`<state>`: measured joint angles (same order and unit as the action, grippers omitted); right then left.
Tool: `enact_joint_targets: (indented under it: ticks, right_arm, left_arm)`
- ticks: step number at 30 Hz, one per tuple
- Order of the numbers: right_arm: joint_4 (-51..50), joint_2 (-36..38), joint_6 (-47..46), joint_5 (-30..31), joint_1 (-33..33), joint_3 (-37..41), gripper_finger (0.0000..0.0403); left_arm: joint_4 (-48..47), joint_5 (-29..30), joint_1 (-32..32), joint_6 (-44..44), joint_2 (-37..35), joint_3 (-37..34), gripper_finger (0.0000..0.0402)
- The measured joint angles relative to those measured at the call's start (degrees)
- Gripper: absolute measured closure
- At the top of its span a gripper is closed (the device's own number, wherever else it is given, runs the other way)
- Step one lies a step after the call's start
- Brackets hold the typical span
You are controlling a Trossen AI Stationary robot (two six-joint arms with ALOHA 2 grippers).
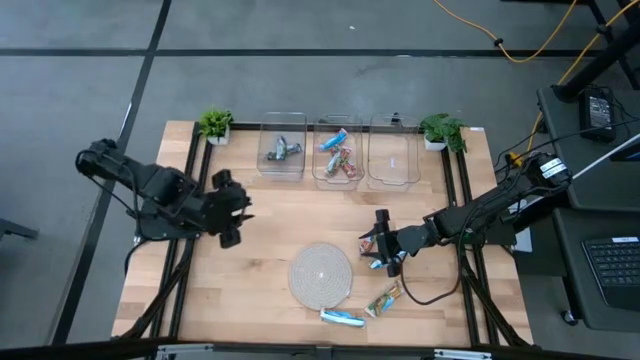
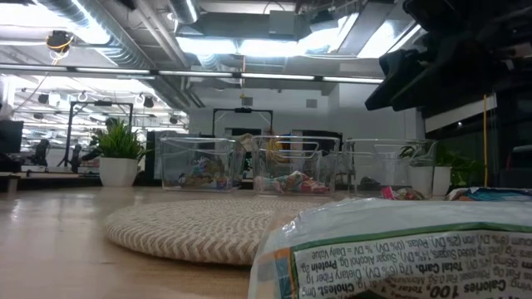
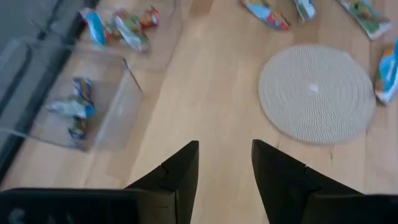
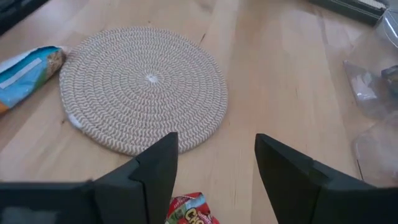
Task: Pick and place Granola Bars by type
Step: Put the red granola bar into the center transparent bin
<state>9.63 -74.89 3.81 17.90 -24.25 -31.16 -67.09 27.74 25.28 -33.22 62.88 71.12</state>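
Nearest the low camera is a green-and-white granola bar wrapper (image 2: 399, 249), lying right up front on the worktop (image 1: 260, 230) and filling the corner of the shot. Biggest thing after the worktop itself is the round woven mat (image 1: 321, 273), then the three clear bins (image 1: 283, 148) along the far edge: the left one has a couple of grey-blue bars, the middle one (image 1: 337, 152) a blue bar and some red/green ones, the right one (image 1: 392, 150) looks empty. Loose bars are by the mat: a blue bar (image 1: 342, 318) at its near edge, a greenish bar (image 1: 383, 299) just beside that, and a red bar (image 4: 189, 210) right under the right gripper (image 1: 381, 248). Its fingers are spread and hold nothing, straddling that red wrapper, so I'd say this is a hover before a pick. Next it needs to drop down, pinch the wrapper, then carry it to the matching bin. Left gripper (image 1: 230, 207) is moving near the left edge, fingers apart, empty.
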Motion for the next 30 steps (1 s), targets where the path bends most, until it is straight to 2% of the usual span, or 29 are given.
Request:
enact_joint_targets:
  ticks: [4,10,14,21,25,30]
  right_arm:
    - [0.71,0.00,2.41,0.03,0.02,0.00,0.0187]
    - [2.96,0.00,2.71,0.48,0.13,0.00,0.0187]
    - [3.22,0.00,2.84,0.49,0.15,0.00,0.0187]
    - [2.49,0.00,2.58,0.50,0.15,0.00,0.0187]
    - [1.73,0.00,2.52,0.51,0.15,0.00,0.0187]
    - [1.12,0.00,0.87,0.49,0.13,0.00,0.0187]
  left_arm:
    - [6.71,-2.78,1.88,-1.02,-5.73,-9.36,0.0261]
    - [29.80,-16.31,-0.61,11.76,-10.98,-20.60,0.0262]
    - [40.61,-24.90,-7.85,21.12,-12.16,-24.14,0.0263]
    - [44.76,-36.39,-25.95,30.16,-12.49,-24.41,0.0278]
    - [47.19,-40.44,-32.15,34.43,-12.35,-25.71,0.0289]
    - [57.59,-43.77,-37.34,34.60,-15.83,-35.00,0.0300]
